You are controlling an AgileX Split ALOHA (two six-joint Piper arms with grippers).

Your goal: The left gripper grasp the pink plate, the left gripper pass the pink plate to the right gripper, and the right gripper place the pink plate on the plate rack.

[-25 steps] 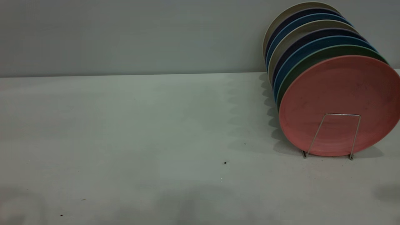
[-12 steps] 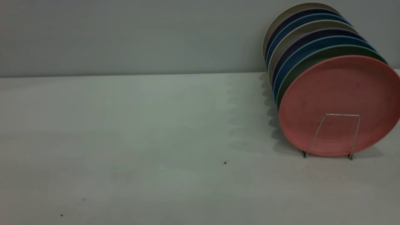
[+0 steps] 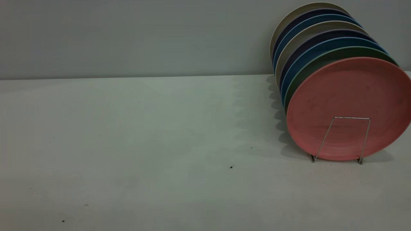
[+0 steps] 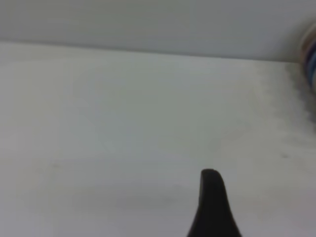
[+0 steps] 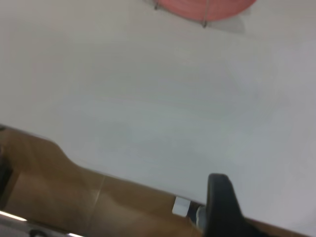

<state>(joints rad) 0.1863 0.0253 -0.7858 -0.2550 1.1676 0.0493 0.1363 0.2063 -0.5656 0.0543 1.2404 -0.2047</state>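
Observation:
The pink plate [image 3: 348, 96] stands upright at the front of a row of plates in the plate rack [image 3: 350, 118], behind its front wire loop, at the table's right. Its lower edge also shows in the right wrist view [image 5: 197, 6], far from the gripper. Neither gripper shows in the exterior view. A black part of my left gripper [image 4: 211, 202] shows in the left wrist view over bare table, far from the plates. A black part of my right gripper [image 5: 219, 202] shows in the right wrist view near the table's front edge. Neither holds anything that I can see.
Behind the pink plate stand a green plate [image 3: 308, 69] and several blue, dark and beige plates [image 3: 289, 29]. The stack's edge shows in the left wrist view [image 4: 311, 54]. The white table [image 3: 144, 128] meets a grey wall. Brown floor [image 5: 59, 197] lies beyond the table's front edge.
Dark shadows along the table's front edge have faded away in the exterior view. The plates and rack have not moved.

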